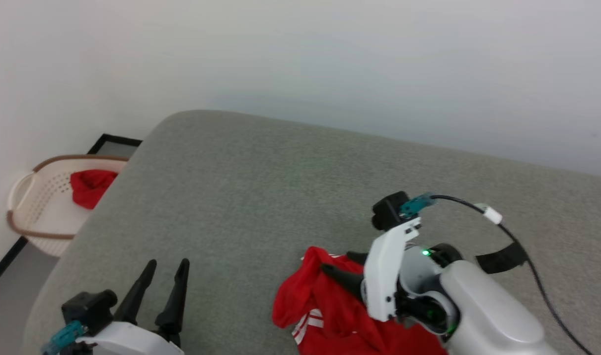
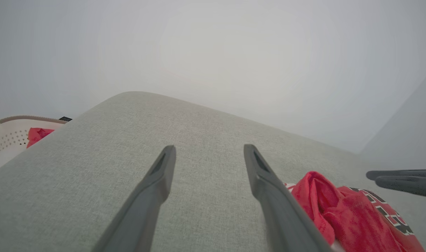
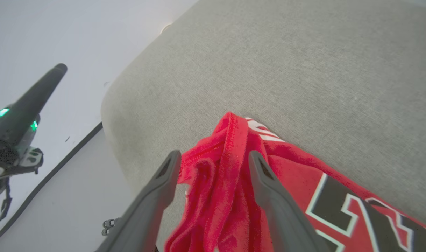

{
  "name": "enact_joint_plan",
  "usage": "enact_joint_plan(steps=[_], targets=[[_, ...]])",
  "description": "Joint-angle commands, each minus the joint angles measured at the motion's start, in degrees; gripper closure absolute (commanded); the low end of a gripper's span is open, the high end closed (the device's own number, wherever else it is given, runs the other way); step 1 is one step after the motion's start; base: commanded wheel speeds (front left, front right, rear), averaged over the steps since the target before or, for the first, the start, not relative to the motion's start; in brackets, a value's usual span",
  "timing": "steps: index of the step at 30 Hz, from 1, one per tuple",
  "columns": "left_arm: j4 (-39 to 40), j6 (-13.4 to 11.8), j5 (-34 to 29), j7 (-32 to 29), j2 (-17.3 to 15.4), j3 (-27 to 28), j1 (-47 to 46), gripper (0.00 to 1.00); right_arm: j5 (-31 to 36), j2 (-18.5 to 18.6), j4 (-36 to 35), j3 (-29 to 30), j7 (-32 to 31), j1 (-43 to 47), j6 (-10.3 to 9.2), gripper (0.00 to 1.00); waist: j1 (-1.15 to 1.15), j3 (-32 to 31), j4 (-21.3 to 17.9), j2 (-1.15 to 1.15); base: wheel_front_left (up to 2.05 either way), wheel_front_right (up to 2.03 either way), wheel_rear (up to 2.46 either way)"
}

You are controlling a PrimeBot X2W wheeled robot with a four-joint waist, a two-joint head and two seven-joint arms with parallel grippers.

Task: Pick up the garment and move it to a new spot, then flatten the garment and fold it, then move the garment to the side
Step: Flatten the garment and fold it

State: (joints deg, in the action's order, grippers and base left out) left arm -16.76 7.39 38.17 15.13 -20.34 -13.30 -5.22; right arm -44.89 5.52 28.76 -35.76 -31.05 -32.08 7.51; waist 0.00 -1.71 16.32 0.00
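Garment (image 3: 220, 182), red, lies bunched near the edge of the grey padded surface (image 1: 261, 187), I judge for flattening there; right end effector (image 3: 213, 154) spread wide astride one ridge, gripping nothing; left end effector (image 2: 209, 148) wide, empty, alongside.

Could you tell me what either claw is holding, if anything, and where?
Nothing is held. The left claw stands open; the right claw, also open, straddles a raised fold of the garment.
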Motion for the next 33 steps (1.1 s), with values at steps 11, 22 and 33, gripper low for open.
enact_joint_plan(steps=[11, 22, 33], targets=[[2.32, 0.13, -3.17, -0.04, 0.09, 4.39, 3.72, 0.00, 2.60, 11.31, -11.11, 2.66, 12.42, 6.66, -0.04, 0.00, 0.00, -1.17, -7.53, 0.00, 0.00, 0.00, 0.00], [3.76, 0.14, -6.98, -0.04, 0.62, 7.24, 6.43, 0.00, 7.27, 18.97, -12.78, 11.50, 27.14, 15.94, -0.04, 0.00, 0.00, -1.73, -12.92, 0.00, 0.00, 0.00, 0.00], [7.17, 0.14, -11.37, -0.03, 2.06, 10.76, 9.33, 0.00, 13.50, 19.58, -13.31, 20.96, 38.41, 25.63, -0.04, 0.00, 0.00, -2.23, -15.68, 0.00, 0.00, 0.00, 0.00]])
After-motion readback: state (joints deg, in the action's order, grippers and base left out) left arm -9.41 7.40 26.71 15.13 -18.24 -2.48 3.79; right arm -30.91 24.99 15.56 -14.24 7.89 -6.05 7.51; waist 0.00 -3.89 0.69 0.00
